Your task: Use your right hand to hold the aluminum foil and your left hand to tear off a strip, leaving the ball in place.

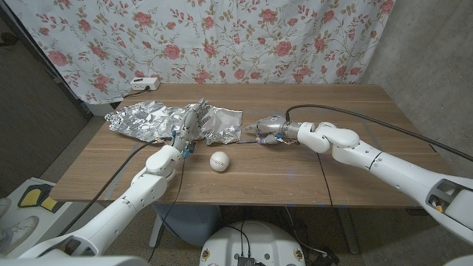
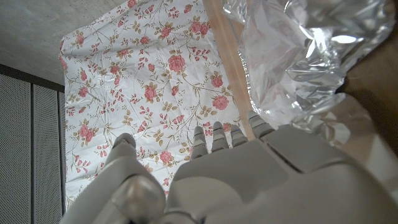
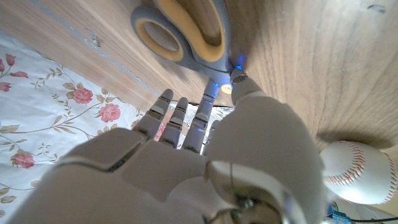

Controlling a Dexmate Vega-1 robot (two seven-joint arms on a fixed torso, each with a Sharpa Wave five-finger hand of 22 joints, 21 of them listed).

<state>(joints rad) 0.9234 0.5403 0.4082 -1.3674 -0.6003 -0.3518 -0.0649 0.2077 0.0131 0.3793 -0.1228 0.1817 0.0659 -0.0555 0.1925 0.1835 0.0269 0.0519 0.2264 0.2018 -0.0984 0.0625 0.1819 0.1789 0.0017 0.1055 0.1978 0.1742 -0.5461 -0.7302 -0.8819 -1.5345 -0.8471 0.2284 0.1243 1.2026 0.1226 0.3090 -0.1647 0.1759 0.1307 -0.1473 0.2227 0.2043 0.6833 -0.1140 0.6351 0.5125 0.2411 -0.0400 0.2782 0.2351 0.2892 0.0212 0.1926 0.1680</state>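
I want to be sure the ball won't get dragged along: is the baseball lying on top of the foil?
No. In the head view the baseball sits on bare wood, in front of the aluminum foil and apart from it.

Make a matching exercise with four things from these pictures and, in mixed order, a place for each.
Things:
1. foil
2. ball
3. left hand
4. right hand

Places:
A. at the foil's right end
B. on bare wood, near the table's front edge
C. on the middle of the foil
D. spread over the table's left part

Pairs: 1-D, 2-B, 3-C, 4-A
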